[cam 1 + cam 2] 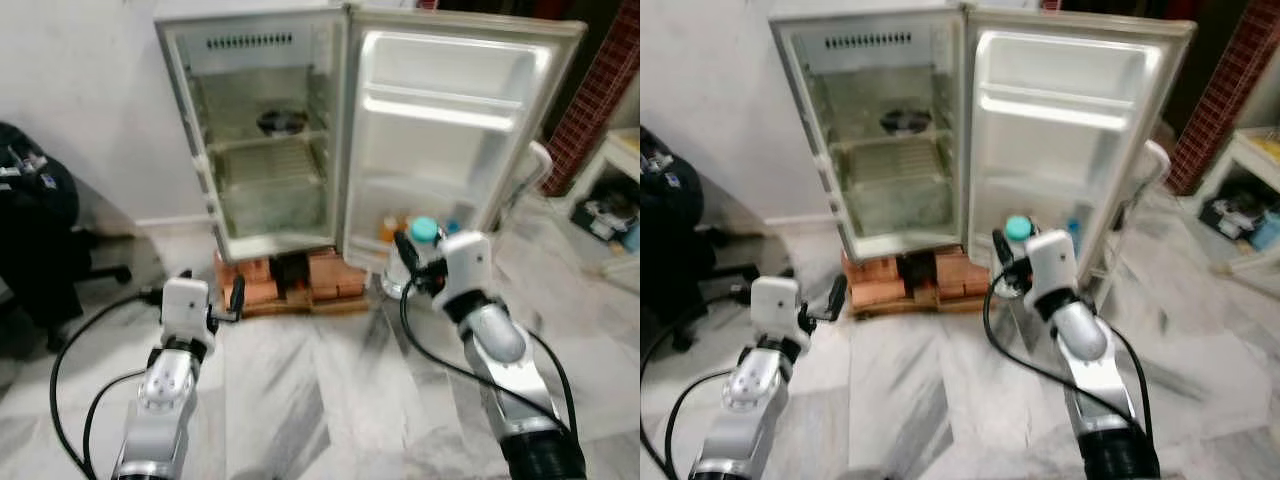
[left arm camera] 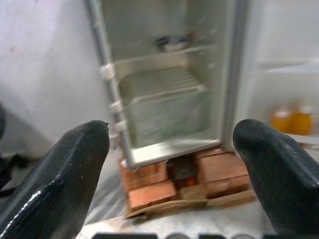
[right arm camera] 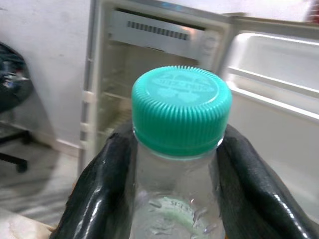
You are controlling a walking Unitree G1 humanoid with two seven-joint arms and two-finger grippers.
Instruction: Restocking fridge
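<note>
Your right gripper (image 3: 174, 199) is clenched on a clear bottle (image 3: 175, 209) with a teal cap (image 3: 181, 110); its jaws press both sides of the neck just under the cap. In the left eye view the bottle sits right of centre, upright, in front of the lower part of the open fridge door (image 1: 450, 110). Two orange bottles (image 2: 291, 121) stand on the lower door shelf.

Your left gripper (image 2: 174, 174) is released, jaws spread wide with nothing between them, at the lower left of the left eye view, aimed at the fridge (image 1: 260, 130). The fridge stands open in the upper centre on a stack of bricks (image 1: 300, 280). A dark bowl-like object (image 1: 282, 122) rests on its upper shelf. A black office chair (image 1: 40, 240) stands at the left edge.
</note>
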